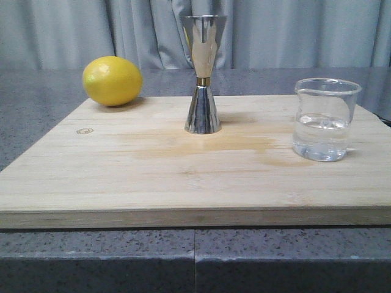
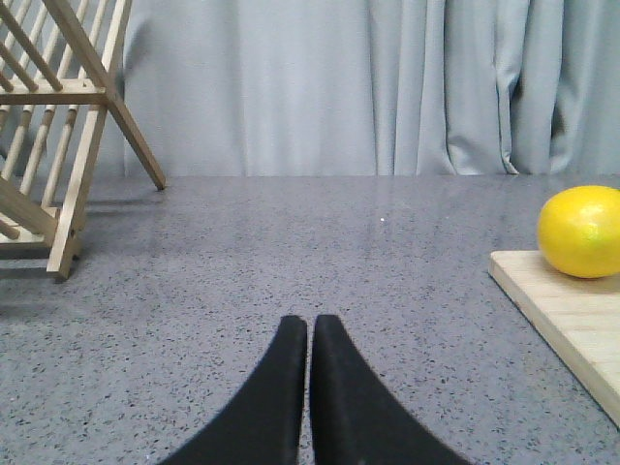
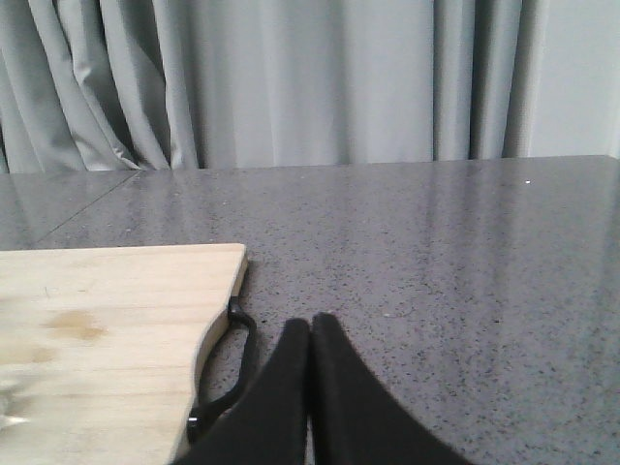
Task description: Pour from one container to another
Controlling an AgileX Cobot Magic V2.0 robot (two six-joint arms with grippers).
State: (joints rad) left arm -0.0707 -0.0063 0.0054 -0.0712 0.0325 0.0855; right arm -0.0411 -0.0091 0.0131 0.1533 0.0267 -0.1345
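A clear glass beaker [image 1: 324, 119] partly filled with clear liquid stands on the right of the wooden board [image 1: 183, 177]. The steel hourglass jigger [image 1: 203, 74] with its gold waist band stands upright at the board's middle back. Neither gripper shows in the front view. My left gripper [image 2: 309, 325] is shut with nothing in it, low over the grey counter left of the board. Beside the board's right edge, my right gripper [image 3: 311, 325] is shut and empty too. The beaker and jigger are out of both wrist views.
A yellow lemon [image 1: 112, 80] lies on the board's back left corner, the same lemon [image 2: 581, 232] showing in the left wrist view. A wooden rack [image 2: 58, 136] stands on the counter far left. A black handle [image 3: 231, 373] sticks out from the board's right edge. Grey curtain behind.
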